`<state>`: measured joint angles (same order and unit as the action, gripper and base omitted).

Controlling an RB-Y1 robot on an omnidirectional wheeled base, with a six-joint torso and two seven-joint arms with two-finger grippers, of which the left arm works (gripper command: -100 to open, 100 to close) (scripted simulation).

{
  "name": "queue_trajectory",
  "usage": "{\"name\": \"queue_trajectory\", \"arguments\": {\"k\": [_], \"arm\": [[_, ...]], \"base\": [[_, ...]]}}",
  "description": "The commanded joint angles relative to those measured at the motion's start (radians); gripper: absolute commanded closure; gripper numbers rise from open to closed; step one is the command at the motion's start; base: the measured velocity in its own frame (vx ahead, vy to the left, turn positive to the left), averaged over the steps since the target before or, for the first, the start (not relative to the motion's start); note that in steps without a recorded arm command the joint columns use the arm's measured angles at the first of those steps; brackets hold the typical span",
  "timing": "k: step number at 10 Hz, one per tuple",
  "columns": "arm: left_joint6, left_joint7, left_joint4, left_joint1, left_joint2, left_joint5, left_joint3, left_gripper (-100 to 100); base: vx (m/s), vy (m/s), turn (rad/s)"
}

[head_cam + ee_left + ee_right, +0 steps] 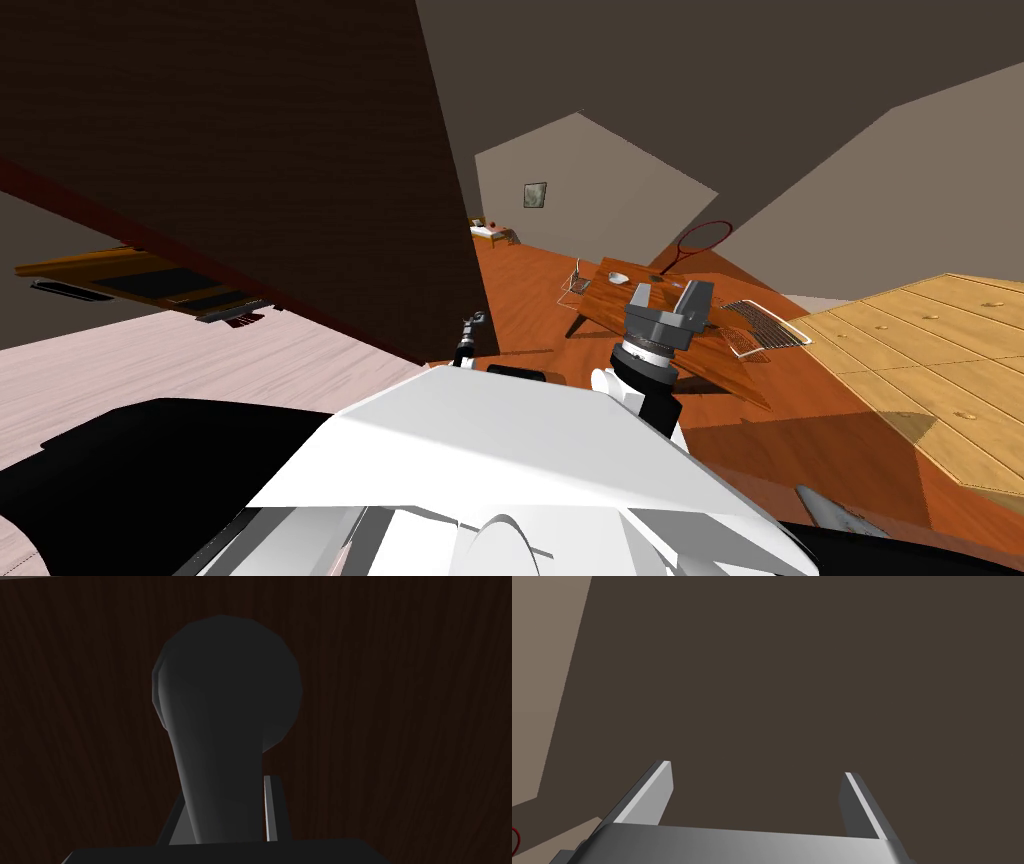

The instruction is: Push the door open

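**Desk:** What does the frame show?

**Me:** My left pincer (225, 791) is clamped on the door handle (225, 691). The handle is a smooth, matt, dark grey piece with a rounded bulb head that tapers into a narrower neck. My two thin grey fingers (272, 806) press that neck from either side.

**Desk:** And the door?

**Me:** The door (250, 150) is a tall, flat slab of very dark brown wood with fine lengthwise grain, standing to my front left. Its free edge runs just beside my left pincer (473, 325). Past that edge lies a glossy orange-brown plank floor (530, 290).

**Desk:** Where is the other arm?

**Me:** My right pincer (668, 298) is raised on my right, well apart from the door. Its light grey, blade-like fingers (657, 791) stand wide apart on a boxy grey body.

**Desk:** Anything behind it?

**Me:** There is a slanted, wood-grained orange surface (605, 300) carrying a small white dish (617, 277). A red-rimmed racket (700, 238) is beyond it and a pale wire rack (765, 325) sits beside it. Far right is a blond, panelled chest of drawers (940, 340) studded with small round knobs.
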<state>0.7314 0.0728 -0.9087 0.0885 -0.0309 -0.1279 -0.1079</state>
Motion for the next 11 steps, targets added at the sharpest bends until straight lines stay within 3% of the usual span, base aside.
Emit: {"name": "queue_trajectory", "arguments": {"k": [1, 5, 9, 10, 11], "arm": [[0.000, 0.004, -0.008, -0.003, -0.010, -0.008, -0.017, 100], [0.002, 0.018, -0.007, -0.003, -0.010, -0.031, -0.061, 100], [0.004, 0.032, -0.006, -0.004, 0.014, -0.053, -0.104, 100], [0.004, 0.030, -0.001, 0.001, 0.007, -0.051, -0.101, 100], [0.005, 0.036, -0.004, 0.002, -0.005, -0.062, -0.122, 100]], "base": [[0.164, -0.055, 0.041], [0.208, -0.047, 0.059], [0.207, -0.055, 0.069], [0.090, -0.013, 0.039], [0.164, -0.008, 0.036]]}}
